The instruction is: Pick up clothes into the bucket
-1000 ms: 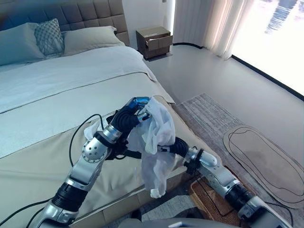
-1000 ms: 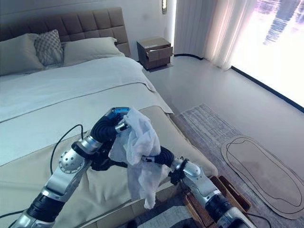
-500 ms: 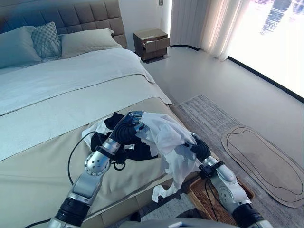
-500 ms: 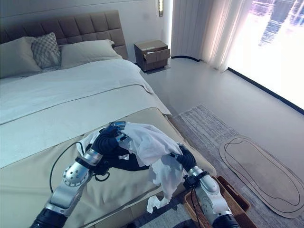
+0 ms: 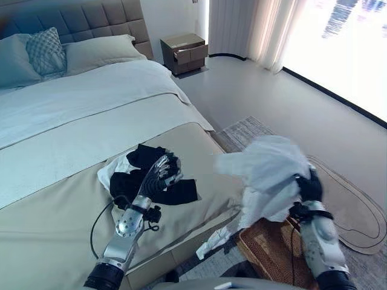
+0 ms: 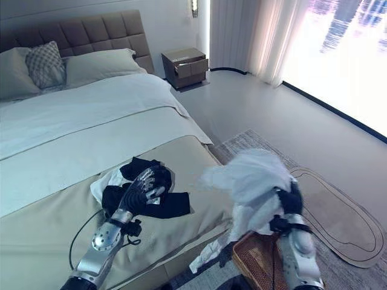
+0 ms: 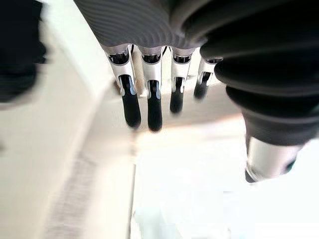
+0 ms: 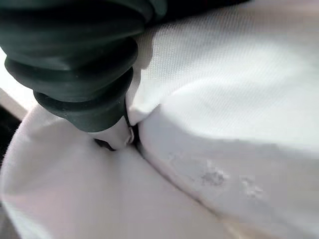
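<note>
Bunching a crumpled white garment (image 5: 266, 172) in curled fingers, the right hand (image 5: 309, 187) holds it above the wicker basket (image 5: 272, 254); the left hand (image 5: 158, 175), fingers straight, hovers over black clothes (image 5: 175, 192) on the bed (image 5: 60, 181)

Left hand (image 5: 158, 175) lowered, fingers (image 7: 148, 102) straight — right hand (image 5: 309, 188) lifted, clenched on cloth

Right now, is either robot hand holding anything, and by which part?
Right robot hand grips the white garment by its bunched upper part, the rest hanging toward the wicker basket. Left robot hand is open, empty.
</note>
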Controlling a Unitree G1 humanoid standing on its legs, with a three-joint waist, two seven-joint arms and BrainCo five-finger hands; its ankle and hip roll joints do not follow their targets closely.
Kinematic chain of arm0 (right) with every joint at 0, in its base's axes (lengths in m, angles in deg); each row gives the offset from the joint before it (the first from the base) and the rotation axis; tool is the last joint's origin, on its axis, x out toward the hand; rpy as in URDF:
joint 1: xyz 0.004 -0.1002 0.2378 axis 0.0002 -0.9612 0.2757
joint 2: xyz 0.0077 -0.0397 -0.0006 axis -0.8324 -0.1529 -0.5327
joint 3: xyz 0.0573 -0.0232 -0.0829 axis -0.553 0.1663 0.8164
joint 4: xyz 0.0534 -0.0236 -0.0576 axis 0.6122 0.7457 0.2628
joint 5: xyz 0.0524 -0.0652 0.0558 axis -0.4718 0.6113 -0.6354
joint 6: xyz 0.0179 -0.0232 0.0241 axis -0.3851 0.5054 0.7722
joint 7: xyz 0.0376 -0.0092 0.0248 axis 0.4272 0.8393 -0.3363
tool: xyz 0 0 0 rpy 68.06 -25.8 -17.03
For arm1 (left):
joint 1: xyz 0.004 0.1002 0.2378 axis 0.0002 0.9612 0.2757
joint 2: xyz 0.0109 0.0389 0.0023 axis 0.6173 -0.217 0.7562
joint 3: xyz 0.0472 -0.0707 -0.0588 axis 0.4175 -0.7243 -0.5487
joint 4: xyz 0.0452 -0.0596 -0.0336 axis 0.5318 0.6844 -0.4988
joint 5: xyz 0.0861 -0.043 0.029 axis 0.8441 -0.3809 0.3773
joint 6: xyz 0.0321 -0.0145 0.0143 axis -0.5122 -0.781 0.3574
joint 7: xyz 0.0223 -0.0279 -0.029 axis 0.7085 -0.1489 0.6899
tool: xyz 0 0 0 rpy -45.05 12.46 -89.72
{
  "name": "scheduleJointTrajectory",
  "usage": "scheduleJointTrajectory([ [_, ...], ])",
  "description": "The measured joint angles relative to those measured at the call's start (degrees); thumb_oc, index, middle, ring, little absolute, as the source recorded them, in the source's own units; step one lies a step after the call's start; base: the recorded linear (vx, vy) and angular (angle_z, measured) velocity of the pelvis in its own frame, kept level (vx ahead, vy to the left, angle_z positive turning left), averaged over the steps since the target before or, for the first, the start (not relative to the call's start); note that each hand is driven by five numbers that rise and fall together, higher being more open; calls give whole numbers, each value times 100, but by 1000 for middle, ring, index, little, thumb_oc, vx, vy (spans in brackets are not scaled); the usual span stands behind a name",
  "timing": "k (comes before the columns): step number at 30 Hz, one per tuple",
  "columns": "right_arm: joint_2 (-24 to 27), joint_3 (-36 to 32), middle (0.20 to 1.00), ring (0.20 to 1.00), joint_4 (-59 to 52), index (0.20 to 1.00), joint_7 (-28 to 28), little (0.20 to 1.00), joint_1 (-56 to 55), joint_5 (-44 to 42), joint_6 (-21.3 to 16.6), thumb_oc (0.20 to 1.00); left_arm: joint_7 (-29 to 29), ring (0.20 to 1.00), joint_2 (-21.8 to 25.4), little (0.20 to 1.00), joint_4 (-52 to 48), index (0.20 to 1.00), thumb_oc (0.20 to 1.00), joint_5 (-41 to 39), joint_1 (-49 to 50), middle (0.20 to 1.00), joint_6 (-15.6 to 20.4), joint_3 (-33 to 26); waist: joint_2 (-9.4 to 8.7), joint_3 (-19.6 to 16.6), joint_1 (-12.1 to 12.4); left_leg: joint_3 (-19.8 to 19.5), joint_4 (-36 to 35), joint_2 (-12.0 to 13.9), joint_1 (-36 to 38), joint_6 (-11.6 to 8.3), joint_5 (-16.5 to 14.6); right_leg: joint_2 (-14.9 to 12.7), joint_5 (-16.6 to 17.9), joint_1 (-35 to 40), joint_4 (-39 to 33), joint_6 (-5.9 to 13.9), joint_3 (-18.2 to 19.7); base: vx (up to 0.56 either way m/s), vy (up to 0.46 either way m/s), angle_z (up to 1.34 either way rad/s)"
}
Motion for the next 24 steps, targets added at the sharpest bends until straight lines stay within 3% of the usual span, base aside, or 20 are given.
scheduleJointTrajectory([
  [10,332,-1015,200,200,23,200,721,200,-66,293,-159,200,-63,1000,-18,1000,247,1000,1000,2,252,1000,-51,-20,-17,11,-188,161,-52,10,59,0,-2,7,1,-70,-2,11,174,-6,5,-9],
  [18,521,-1574,200,200,-699,200,721,200,-202,289,-332,200,-107,1000,-189,1000,293,1000,1000,-28,539,1000,-86,-551,-36,30,-204,299,-54,17,45,12,-34,10,-5,-162,-5,41,300,-8,2,-7],
  [24,533,-1650,200,200,-780,200,718,200,-203,289,-347,200,-107,1000,-203,1000,292,1000,1000,-154,558,1000,-86,-584,-59,36,-212,308,-53,12,-27,5,-28,8,5,-237,-2,50,313,-1,1,-1],
])
